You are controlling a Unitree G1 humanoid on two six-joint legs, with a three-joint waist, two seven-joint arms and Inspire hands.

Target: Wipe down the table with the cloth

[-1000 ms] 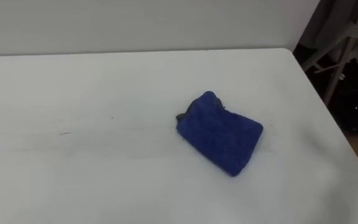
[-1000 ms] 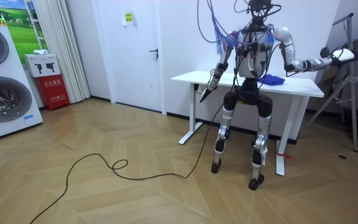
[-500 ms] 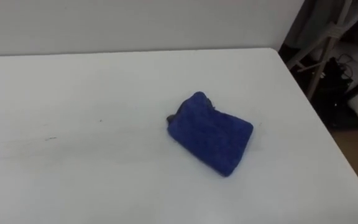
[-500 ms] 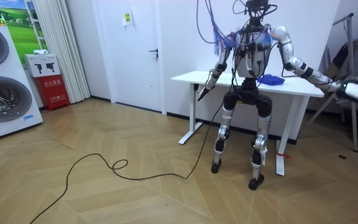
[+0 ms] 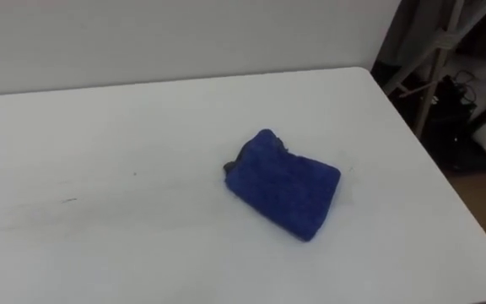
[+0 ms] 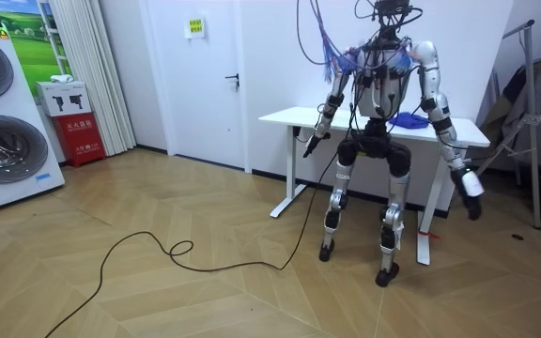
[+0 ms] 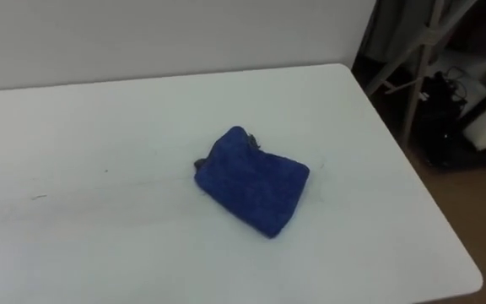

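Here, blue cloth (image 5: 283, 193) on white table (image 5: 99, 127); parquet floor (image 6: 158, 282).

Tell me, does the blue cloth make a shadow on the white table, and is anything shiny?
Left eye view: the blue cloth throws only a faint, soft shadow along its right edge onto the white table, which is evenly lit with no glare. Right eye view: the same soft light. Room view: the wooden floor has a mild sheen.
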